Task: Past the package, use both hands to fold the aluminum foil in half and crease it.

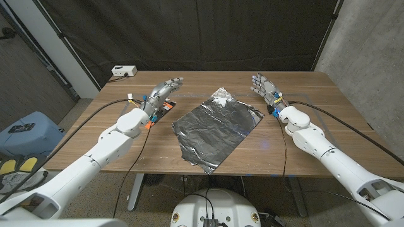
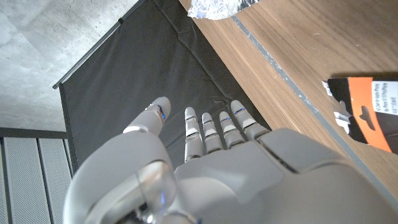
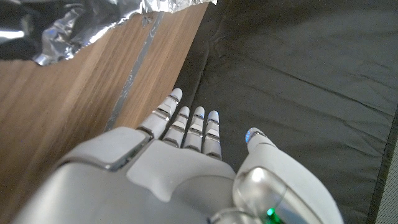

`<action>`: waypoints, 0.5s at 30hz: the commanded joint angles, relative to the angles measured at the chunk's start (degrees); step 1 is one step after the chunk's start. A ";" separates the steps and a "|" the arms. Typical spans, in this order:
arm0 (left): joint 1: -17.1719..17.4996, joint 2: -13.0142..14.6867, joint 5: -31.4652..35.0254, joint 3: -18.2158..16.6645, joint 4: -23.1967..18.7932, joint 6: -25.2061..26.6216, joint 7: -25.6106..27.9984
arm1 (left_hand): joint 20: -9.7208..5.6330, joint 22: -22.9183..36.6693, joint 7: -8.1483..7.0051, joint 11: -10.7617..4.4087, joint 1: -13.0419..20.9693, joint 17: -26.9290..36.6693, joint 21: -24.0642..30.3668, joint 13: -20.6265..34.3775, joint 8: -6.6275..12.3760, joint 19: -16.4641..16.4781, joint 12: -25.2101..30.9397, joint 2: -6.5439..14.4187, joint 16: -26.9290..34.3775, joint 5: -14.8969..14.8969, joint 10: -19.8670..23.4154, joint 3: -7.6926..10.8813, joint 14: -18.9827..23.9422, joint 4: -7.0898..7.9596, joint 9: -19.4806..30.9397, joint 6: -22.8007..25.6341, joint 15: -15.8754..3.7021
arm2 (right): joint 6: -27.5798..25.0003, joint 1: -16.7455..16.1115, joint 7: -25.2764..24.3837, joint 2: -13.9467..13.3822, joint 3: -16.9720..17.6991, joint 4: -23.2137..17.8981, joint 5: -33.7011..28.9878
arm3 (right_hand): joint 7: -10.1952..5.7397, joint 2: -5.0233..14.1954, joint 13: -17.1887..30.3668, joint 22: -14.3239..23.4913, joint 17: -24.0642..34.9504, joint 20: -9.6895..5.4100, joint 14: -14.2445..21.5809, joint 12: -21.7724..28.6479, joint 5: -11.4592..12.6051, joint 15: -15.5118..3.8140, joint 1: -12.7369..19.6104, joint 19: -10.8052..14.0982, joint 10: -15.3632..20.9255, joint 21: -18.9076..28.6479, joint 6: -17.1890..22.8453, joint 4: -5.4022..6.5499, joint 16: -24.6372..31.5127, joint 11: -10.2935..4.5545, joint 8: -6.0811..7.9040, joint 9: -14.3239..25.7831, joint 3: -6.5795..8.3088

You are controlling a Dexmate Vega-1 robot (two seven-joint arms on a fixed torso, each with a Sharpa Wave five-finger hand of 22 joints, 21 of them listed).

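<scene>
Lying askew at the counter's middle, the aluminum foil has its near corner just short of the front edge and bare wood along both sides. Left hand and right hand are empty with fingers spread, flanking the foil's crumpled far corner. An orange-and-black package is partly hidden behind the left wrist.

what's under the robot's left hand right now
An orange and black package lies on the wooden table beneath the raised left hand. The hand covers its far end, but they don't touch.
</scene>
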 commanded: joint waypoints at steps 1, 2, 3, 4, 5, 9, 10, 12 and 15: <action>-0.50 4.20 3.05 0.92 -2.19 0.66 -3.65 | -0.21 0.33 -3.21 -0.56 1.38 0.31 -0.36 0.36 0.58 0.80 0.17 -0.30 -0.04 1.12 1.19 -0.30 1.36 0.09 0.33 2.93 -0.33 | -1.58 1.19 0.08 -1.15 -0.78 -0.81 -1.78 | -0.07 -0.08 0.27 0.16 0.08 -1.32 0.00 0.10 0.18 -1.54 0.76 -0.38 -0.02 0.29 0.53 -0.45 -0.03 -0.11 0.18 0.16 0.15; -0.81 4.97 4.23 1.37 -2.69 1.14 -4.05 | -0.37 0.34 -3.21 -0.58 1.38 0.31 -0.33 0.37 0.57 0.90 0.16 -0.33 -0.04 1.15 1.22 -0.37 1.37 0.12 0.34 3.02 -0.37 | -1.51 1.47 0.34 -1.37 -1.00 -0.78 -2.25 | -0.08 -0.10 0.27 0.16 0.08 -1.32 -0.01 0.10 0.17 -1.54 0.78 -0.43 -0.02 0.28 0.55 -0.48 -0.03 -0.06 0.18 0.16 0.17; -0.98 5.29 4.74 1.60 -2.84 1.17 -4.42 | -0.37 0.35 -3.27 -0.60 1.36 0.32 -0.34 0.37 0.56 0.92 0.17 -0.34 -0.02 1.17 1.27 -0.44 1.43 0.16 0.34 3.09 -0.37 | -1.62 1.54 0.33 -1.45 -1.04 -0.89 -2.37 | -0.10 -0.12 0.27 0.16 0.07 -1.31 -0.02 0.10 0.16 -1.53 0.81 -0.42 -0.03 0.29 0.54 -0.51 -0.03 -0.12 0.18 0.16 0.19; -1.17 5.60 5.24 1.83 -2.86 0.90 -4.96 | -0.44 0.37 -3.37 -0.61 1.35 0.33 -0.33 0.37 0.54 0.97 0.16 -0.36 -0.02 1.19 1.28 -0.51 1.45 0.20 0.34 3.18 -0.35 | -1.68 1.73 0.43 -1.57 -1.17 -0.94 -2.63 | -0.11 -0.14 0.27 0.16 0.06 -1.31 -0.03 0.09 0.15 -1.56 0.85 -0.43 -0.06 0.29 0.54 -0.57 -0.03 -0.11 0.17 0.15 0.21; -1.31 5.86 5.79 2.04 -3.02 0.89 -5.22 | -0.42 0.39 -3.47 -0.63 1.24 0.36 -0.34 0.37 0.51 0.98 0.17 -0.44 -0.02 1.21 1.37 -0.70 1.45 0.31 0.35 3.29 -0.42 | -1.85 1.90 0.36 -1.83 -1.36 -1.13 -3.16 | -0.11 -0.16 0.27 0.16 0.05 -1.31 -0.06 0.09 0.14 -1.55 0.90 -0.46 -0.05 0.28 0.52 -0.62 -0.04 -0.15 0.16 0.15 0.24; -1.18 5.54 5.17 2.04 -2.68 0.12 -6.10 | -0.40 0.47 -2.89 -0.62 0.97 0.45 -0.46 0.39 0.57 0.94 0.38 -0.46 0.08 1.34 2.27 -1.43 1.77 0.72 0.40 4.53 -0.64 | -2.49 2.60 0.43 -2.59 -1.93 -1.67 -4.63 | -0.10 -0.46 0.26 0.15 -0.05 -1.28 -0.04 0.10 0.10 -1.51 1.37 -0.44 -0.04 0.31 0.51 -1.16 -0.05 -0.18 0.15 0.15 0.35; -1.11 5.55 5.05 2.01 -2.82 0.53 -6.03 | -0.42 0.50 -2.56 -0.72 0.91 0.46 -0.50 0.41 0.70 0.96 0.45 -0.37 0.15 1.42 2.61 -1.71 2.02 0.85 0.43 5.34 -0.68 | -2.51 2.77 0.55 -2.74 -2.05 -1.73 -4.93 | -0.11 -0.58 0.26 0.15 -0.09 -1.25 -0.05 0.11 0.08 -1.51 1.53 -0.45 -0.02 0.31 0.50 -1.34 -0.06 -0.17 0.15 0.15 0.38; -1.38 5.87 6.03 2.36 -2.69 0.23 -6.37 | -0.47 0.53 -2.16 -0.78 0.98 0.42 -0.54 0.42 0.70 1.02 0.61 -0.36 0.16 1.56 3.21 -1.92 2.29 0.82 0.47 5.98 -0.76 | -2.65 3.06 0.79 -2.94 -2.22 -1.86 -5.29 | -0.15 -0.78 0.25 0.14 -0.15 -1.24 -0.09 0.10 0.05 -1.53 1.87 -0.46 -0.04 0.32 0.52 -1.73 -0.08 -0.17 0.15 0.14 0.45; -1.96 6.43 7.23 2.92 -2.65 -0.16 -7.45 | -0.44 0.55 -2.01 -0.86 1.03 0.39 -0.56 0.44 0.74 1.08 0.77 -0.37 0.21 1.69 3.81 -2.08 2.65 0.80 0.49 6.61 -0.74 | -2.70 3.60 1.16 -3.28 -2.61 -1.92 -6.18 | -0.12 -0.93 0.25 0.14 -0.22 -1.24 -0.11 0.12 0.03 -1.56 2.28 -0.54 0.00 0.30 0.54 -2.17 -0.10 -0.10 0.15 0.14 0.57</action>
